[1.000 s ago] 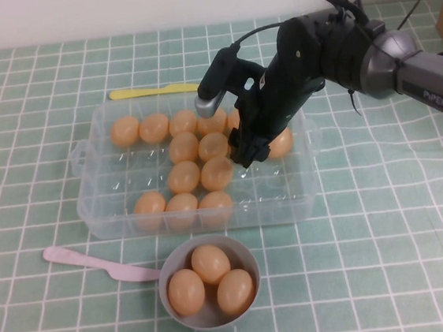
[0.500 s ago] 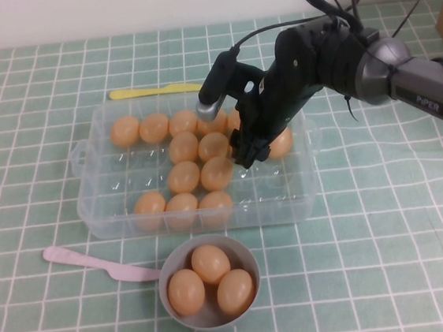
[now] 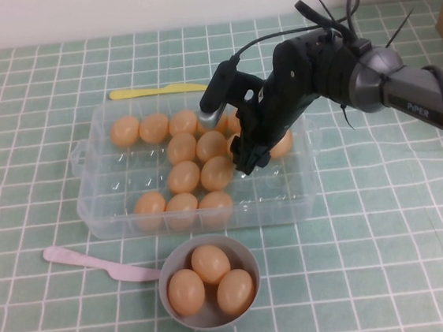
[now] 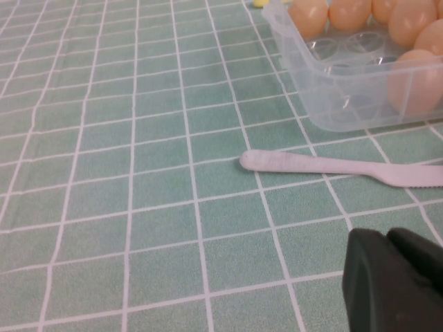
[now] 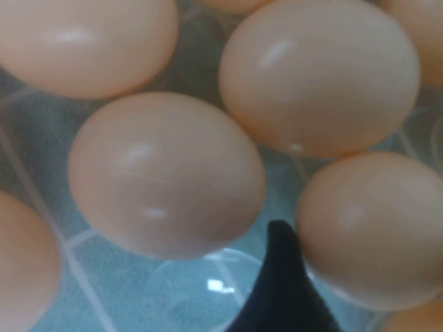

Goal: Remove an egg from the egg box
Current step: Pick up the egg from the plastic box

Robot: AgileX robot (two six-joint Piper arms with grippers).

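Right arm: reaches in from the right, bent down over the egg box [image 3: 100, 218].
Right gripper [image 3: 249, 157]: low inside the box's right half.
Left gripper [image 4: 394, 277]: well outside the box, near its front-left corner.

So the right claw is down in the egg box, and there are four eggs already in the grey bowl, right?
Not quite. The high view shows three eggs, not four, in the grey bowl. The rest holds: the right claw is down inside the egg box among the eggs. The left claw sits apart, near the pink knife.
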